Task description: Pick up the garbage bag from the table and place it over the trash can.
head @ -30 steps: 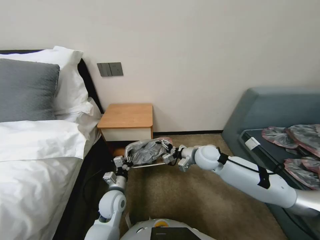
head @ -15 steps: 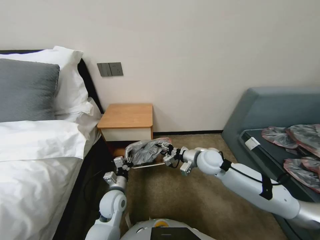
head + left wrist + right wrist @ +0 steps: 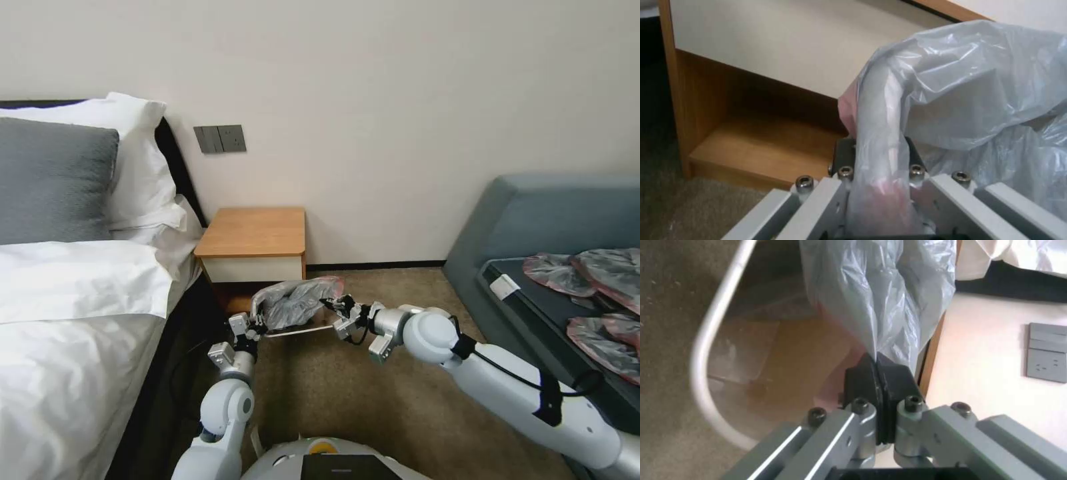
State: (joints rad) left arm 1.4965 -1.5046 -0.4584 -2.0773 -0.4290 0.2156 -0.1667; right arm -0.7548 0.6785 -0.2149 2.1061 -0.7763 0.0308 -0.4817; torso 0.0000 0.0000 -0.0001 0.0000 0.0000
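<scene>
Garbage bag (image 3: 298, 301) hanging stretched between both hands, over the trash can (image 3: 301, 329), just in front of the nightstand surface (image 3: 253, 231).

Left hand (image 3: 259, 325) is clamping the bag's pink-rimmed edge together with the can's rolled rim, at the can's end farthest from the sofa (image 3: 533, 220). Right hand (image 3: 331, 304) is pinching a fold of the grey plastic, pads pressed together on it, at the can's sofa-side end. Bag is sagging down into the can's opening. Flattened spare bags (image 3: 593, 293) are lying on the sofa.
</scene>
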